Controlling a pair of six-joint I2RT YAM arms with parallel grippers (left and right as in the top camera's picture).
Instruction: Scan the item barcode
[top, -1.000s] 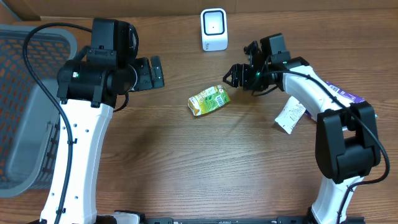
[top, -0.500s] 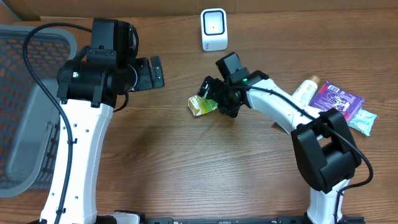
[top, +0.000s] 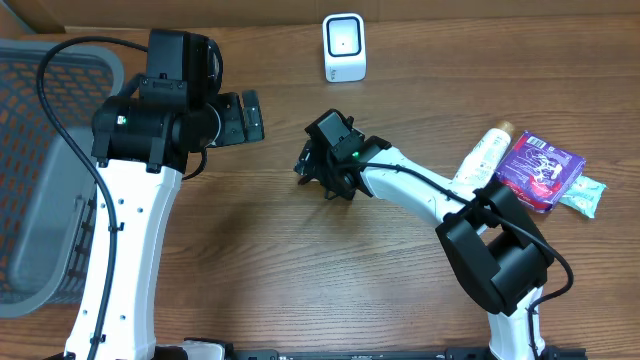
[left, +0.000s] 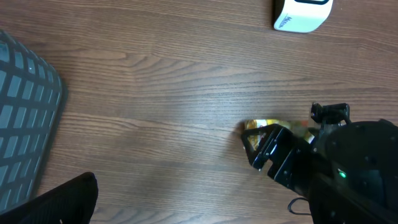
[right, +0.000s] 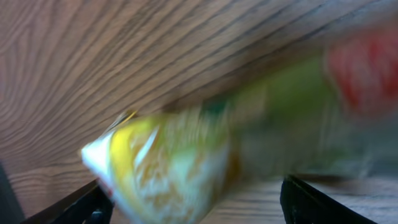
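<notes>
- The yellow-green packet (left: 258, 127) lies on the worktop (top: 300, 260) under the right gripper (top: 313, 172).
- Its jaws sit wide around it; I cannot tell if they pinch.
- Squeeze softly, then show the barcode to the white scanner (top: 344, 47).
- Left gripper (top: 248, 115): jaws spread.

No word or number can be read with certainty. The white scanner (left: 298, 15) carries a small grey mark low on its side, too small to read. The purple packet (top: 540, 168) has printing, but only as coloured spots. The yellow-green pouch (right: 168, 168) is blurred, so its label is not legible.
</notes>
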